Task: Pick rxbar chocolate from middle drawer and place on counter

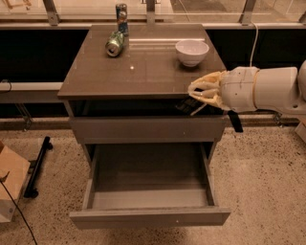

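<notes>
My gripper (195,99) is at the front right edge of the counter (143,69), a little above its top slab. Its pale fingers (206,89) are closed on a small dark flat bar with faint light markings, the rxbar chocolate (185,106), which hangs just in front of the counter's front lip. The middle drawer (149,216) is pulled wide open below, and its grey interior shows nothing in it. The white arm reaches in from the right.
A white bowl (191,51) stands at the counter's back right. A green can (114,43) lies at the back left, with an upright can (121,12) behind it. A cardboard box (9,184) and a black stand (37,165) are on the floor at left.
</notes>
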Motion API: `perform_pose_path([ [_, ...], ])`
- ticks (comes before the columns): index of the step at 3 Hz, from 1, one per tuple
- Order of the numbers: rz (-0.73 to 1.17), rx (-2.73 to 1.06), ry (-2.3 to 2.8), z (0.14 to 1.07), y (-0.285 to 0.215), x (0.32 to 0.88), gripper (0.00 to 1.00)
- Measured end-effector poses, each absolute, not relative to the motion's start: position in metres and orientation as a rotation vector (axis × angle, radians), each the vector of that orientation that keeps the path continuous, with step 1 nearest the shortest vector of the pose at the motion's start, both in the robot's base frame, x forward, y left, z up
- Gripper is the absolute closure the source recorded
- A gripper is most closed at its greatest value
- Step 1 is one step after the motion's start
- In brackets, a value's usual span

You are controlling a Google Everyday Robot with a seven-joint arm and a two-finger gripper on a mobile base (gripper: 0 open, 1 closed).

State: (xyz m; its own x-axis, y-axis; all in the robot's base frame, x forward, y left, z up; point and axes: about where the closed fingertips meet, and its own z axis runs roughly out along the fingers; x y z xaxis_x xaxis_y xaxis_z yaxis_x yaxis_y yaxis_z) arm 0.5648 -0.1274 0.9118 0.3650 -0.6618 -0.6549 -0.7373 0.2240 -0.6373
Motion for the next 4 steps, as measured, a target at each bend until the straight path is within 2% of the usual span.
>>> perform_pose_path([
  [2, -0.091, -1.397, 1.333, 0.931, -0.143, 0.616, 1.0],
  [4, -0.163, -1.34, 1.314, 0.943, -0.157, 0.687, 1.0],
])
